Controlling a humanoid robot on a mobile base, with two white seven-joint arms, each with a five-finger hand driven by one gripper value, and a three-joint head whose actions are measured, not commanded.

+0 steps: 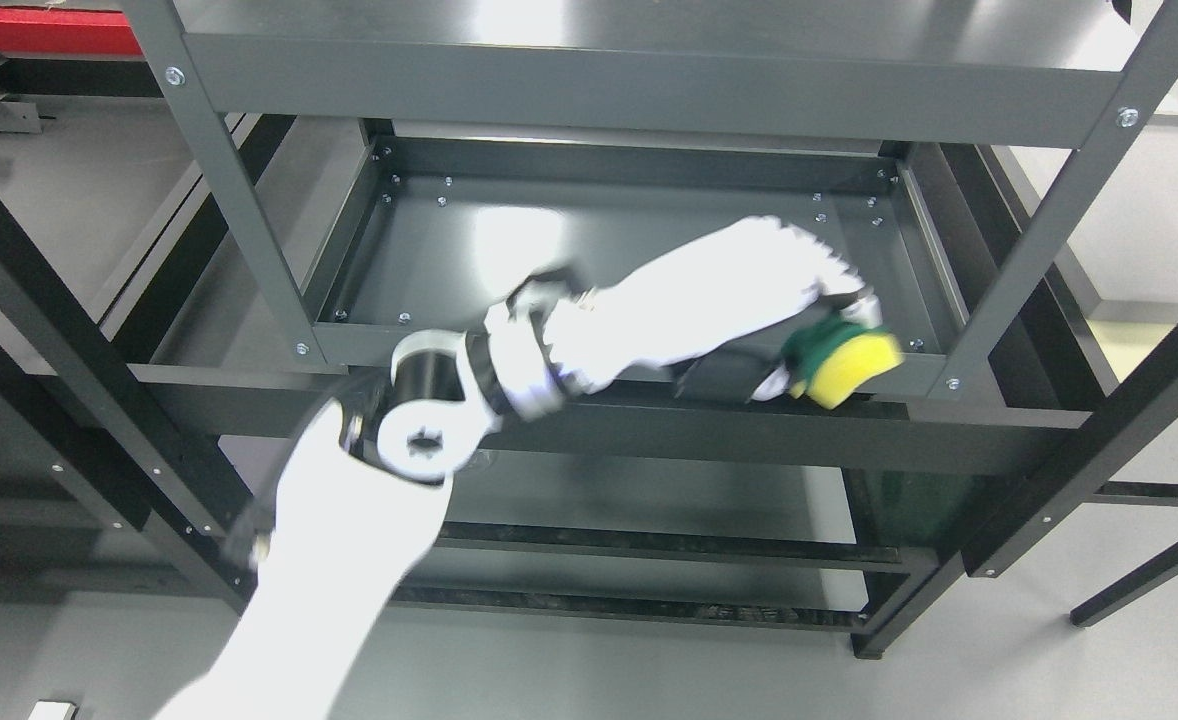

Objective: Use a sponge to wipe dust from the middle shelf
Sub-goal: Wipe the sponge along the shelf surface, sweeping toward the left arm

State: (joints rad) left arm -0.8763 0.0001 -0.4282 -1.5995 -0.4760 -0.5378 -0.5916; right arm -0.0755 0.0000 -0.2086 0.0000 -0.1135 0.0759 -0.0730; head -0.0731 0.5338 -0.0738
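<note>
At the lower left of the frame the left arm rises from the bottom edge, white-sleeved, its dark elbow joint just below the front rail of the rack; from there the forearm slants up and to the right, motion-blurred; at its end, right of the frame's centre, the left robot hand (809, 300) is clenched around the sponge (842, 362), a yellow block with a green scouring layer, which sits at the front right corner of the middle shelf (509, 260), at or just over its front lip; whether it presses on the metal or hangs just above I cannot tell. The sponge looks light and soft, so it should squash under pressure and slide easily on the smooth painted tray; a hold across its upper side and edges, as here, seems best, leaving one broad face free to drag flat. Beyond the hand the dark grey shelf tray stretches toward the upper middle of the frame, glossy, with bolts along its rim; above it runs the top shelf (649, 70). The right arm is not seen.
</note>
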